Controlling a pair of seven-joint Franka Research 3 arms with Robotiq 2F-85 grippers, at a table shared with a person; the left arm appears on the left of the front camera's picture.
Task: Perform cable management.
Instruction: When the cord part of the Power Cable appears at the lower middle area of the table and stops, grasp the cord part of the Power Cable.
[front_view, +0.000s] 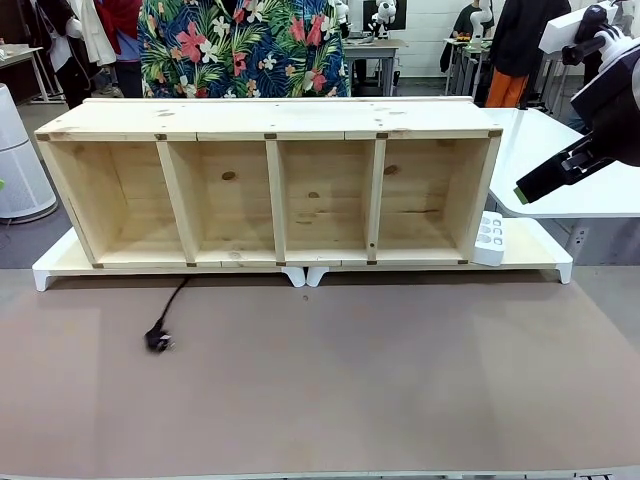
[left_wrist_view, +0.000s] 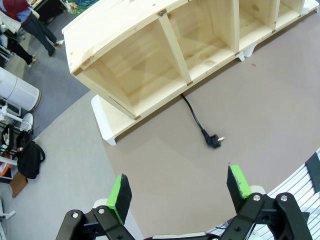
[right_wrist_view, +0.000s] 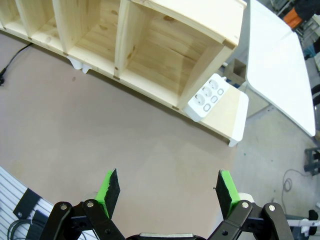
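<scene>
Front view: cable loose on desk, plug end trailing from under wooden shelf. Left tool and right tool both spread wide, empty, aloft. Tidying apparently not yet begun.

Left tool and right tool both hover high, jaws spread wide apart.

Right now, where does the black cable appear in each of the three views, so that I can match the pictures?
Front view: the cable lies on the brown table at lower left, plug end nearest the camera.
Left wrist view: right of the middle, running from the shelf down to the plug.
Right wrist view: top left corner, cut by the picture's edge.
Shared landmark: the wooden shelf; the cable starts below its front.
</scene>
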